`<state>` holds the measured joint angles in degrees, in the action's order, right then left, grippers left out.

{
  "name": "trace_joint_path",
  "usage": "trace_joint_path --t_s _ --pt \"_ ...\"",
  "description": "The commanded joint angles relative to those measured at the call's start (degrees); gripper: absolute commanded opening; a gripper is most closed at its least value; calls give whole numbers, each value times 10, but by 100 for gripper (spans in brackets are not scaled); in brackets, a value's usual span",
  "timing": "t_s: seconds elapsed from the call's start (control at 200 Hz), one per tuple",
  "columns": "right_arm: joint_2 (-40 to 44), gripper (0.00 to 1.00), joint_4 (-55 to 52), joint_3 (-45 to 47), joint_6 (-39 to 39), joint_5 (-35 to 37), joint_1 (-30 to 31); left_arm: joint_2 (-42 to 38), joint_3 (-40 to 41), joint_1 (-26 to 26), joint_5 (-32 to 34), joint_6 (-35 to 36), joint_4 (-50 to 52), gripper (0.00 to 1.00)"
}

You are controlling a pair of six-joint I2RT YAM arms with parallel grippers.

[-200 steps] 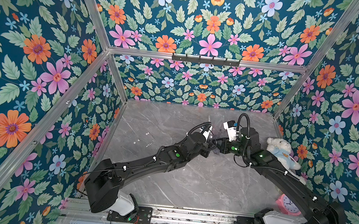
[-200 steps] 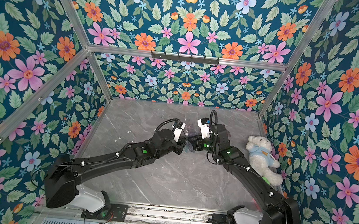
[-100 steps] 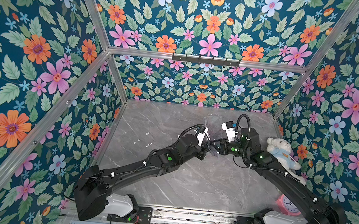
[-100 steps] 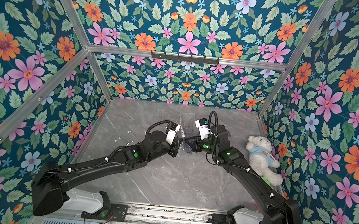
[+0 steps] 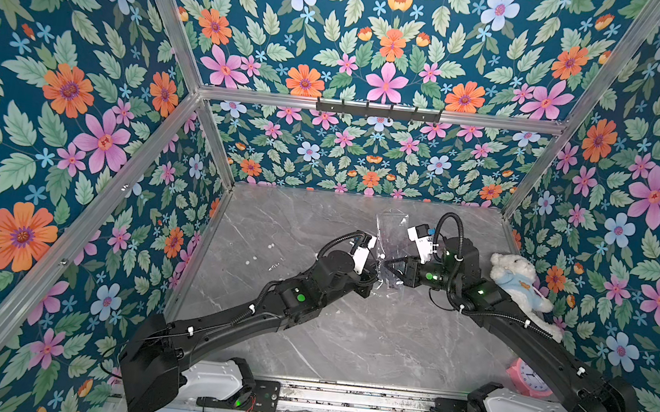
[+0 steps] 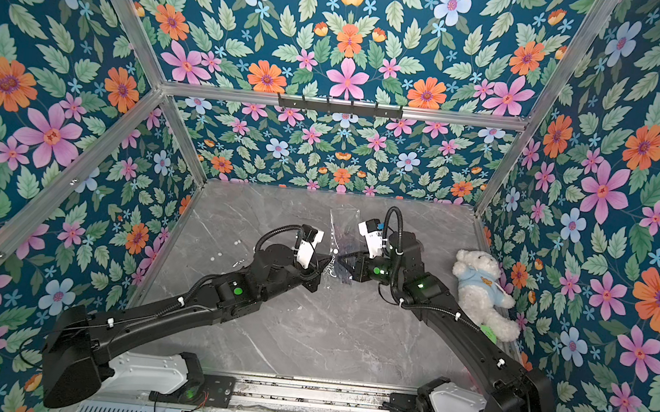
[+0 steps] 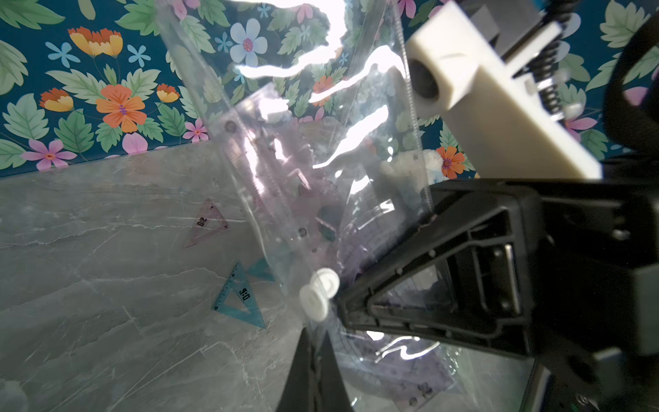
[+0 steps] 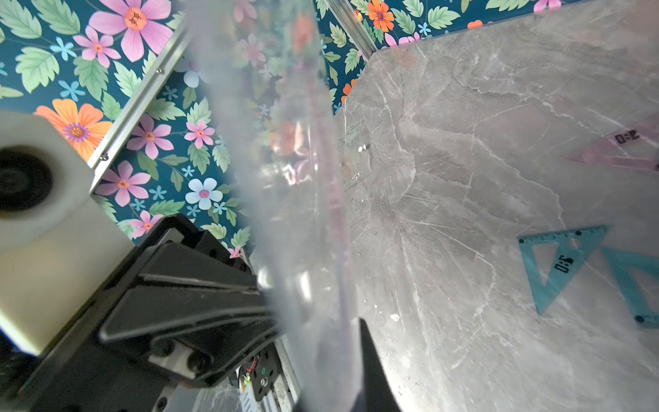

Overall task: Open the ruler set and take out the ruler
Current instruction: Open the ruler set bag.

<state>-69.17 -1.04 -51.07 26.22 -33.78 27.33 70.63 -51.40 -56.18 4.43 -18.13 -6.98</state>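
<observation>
The left gripper (image 5: 377, 267) is pinching the clear pouch (image 5: 391, 232) near its white snap (image 7: 319, 292), with its jaws closed tight on the film. The right gripper (image 5: 387, 263) is facing it and clamping the same pouch just beside, jaws nearly closed. The pouch is hanging between them above the table (image 5: 348, 334), and the ruler (image 7: 264, 178) is sitting inside it. A teal triangle (image 7: 239, 303) and a pink triangle (image 7: 207, 228) are lying on the table.
</observation>
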Motion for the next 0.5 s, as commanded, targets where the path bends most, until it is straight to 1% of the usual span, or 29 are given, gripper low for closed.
trace_joint_path --t_s 0.0,0.29,0.435,0.495 --pt "-3 0 -42 5 -2 103 -5 -16 4 -2 -26 -6 -90 0" --pt "11 0 -47 5 0 106 -4 -25 7 -2 -32 -8 -92 0" --pt "16 28 -46 4 0 108 -4 -23 1 -2 -35 -9 -83 0" --pt "18 36 -45 1 0 107 -4 -23 -1 -2 -36 -8 -76 0"
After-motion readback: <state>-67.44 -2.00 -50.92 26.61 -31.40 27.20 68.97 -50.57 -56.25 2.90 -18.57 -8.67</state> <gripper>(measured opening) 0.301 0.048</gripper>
